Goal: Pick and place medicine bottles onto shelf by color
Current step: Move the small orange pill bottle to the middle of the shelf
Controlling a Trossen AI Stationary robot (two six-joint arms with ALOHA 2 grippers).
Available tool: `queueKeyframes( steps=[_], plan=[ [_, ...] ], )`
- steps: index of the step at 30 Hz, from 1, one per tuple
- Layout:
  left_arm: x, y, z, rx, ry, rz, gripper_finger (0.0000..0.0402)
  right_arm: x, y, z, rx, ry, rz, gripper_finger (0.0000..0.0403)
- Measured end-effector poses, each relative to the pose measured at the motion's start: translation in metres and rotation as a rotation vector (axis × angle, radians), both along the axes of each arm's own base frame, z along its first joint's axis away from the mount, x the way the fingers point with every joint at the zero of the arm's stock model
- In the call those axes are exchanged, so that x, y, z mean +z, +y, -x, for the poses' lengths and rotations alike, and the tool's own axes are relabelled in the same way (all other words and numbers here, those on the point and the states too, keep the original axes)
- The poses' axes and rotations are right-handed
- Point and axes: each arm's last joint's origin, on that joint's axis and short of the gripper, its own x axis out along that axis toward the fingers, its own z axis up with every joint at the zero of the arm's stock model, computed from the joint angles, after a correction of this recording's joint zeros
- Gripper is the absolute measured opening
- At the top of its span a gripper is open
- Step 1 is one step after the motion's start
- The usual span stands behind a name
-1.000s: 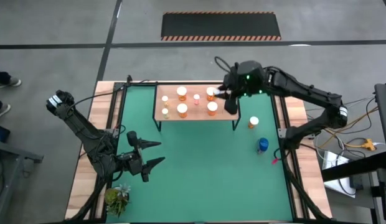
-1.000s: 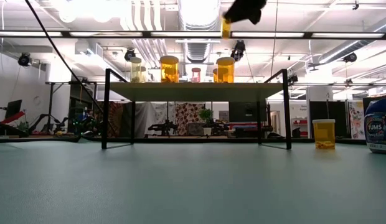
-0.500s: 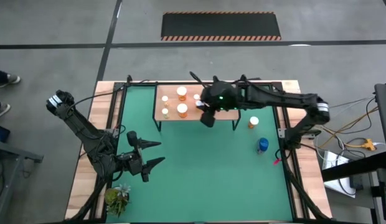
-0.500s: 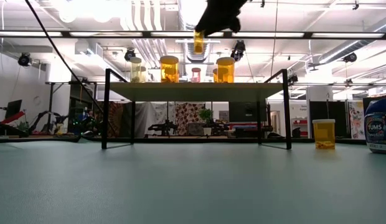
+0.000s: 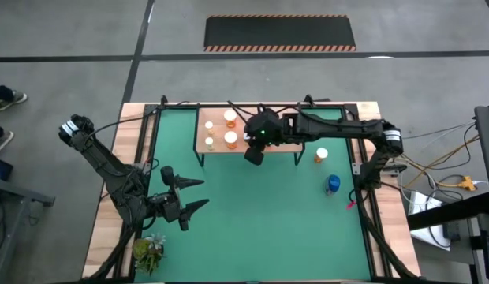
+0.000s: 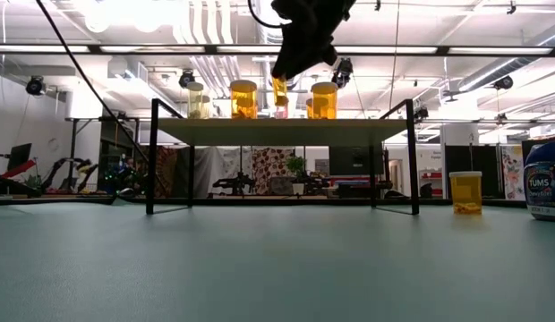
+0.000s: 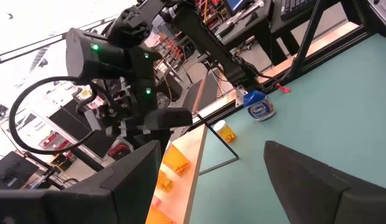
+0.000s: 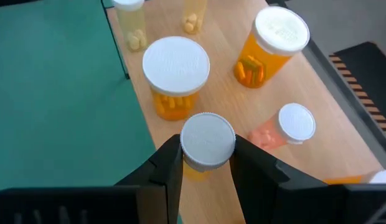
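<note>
The shelf (image 5: pixel 285 147) stands at the far middle of the green mat, with several orange white-capped medicine bottles (image 5: pixel 229 140) upright on its left half. Over the shelf's middle, my right gripper (image 8: pixel 207 163) is shut on a small orange bottle (image 6: pixel 279 91) with a white cap. One orange bottle (image 5: pixel 321 155) and a blue bottle (image 5: pixel 333 184) stand on the mat to the right of the shelf. My left gripper (image 5: pixel 193 194) waits open at the near left, with nothing between its fingers. My right gripper pinches the small bottle between its two fingers just under the white cap (image 8: pixel 207 140), one finger on each side. The fingers slant down from the table's right. The bottle hangs upright, cap up, a little above the shelf top.
On the shelf beside the held bottle stand a wide orange bottle (image 8: pixel 175 71), another wide one (image 8: pixel 271 43) and a small reddish one (image 8: pixel 286 127). A small green plant (image 5: pixel 147 252) sits at the near left corner. Green mat lies bare between the shelf and the near edge.
My right gripper has carried the small bottle from the shelf's right end toward the table's left, over the shelf, and has come down. The bottle has stayed upright and now hangs close above the shelf top among the other bottles.
</note>
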Motion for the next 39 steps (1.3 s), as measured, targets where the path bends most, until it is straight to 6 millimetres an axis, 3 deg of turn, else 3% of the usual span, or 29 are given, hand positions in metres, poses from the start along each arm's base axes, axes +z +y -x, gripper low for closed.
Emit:
queueKeyframes(
  steps=[20, 39],
  plan=[
    [0.0, 0.0, 0.0, 0.0, 0.0, 0.0, 0.027, -0.02, 0.004, -0.007, -0.03, 0.054, 0.052, 0.0109],
    [0.0, 0.0, 0.0, 0.0, 0.0, 0.0, 0.027, -0.023, 0.004, -0.007, -0.046, 0.061, 0.038, 0.0158]
  ],
)
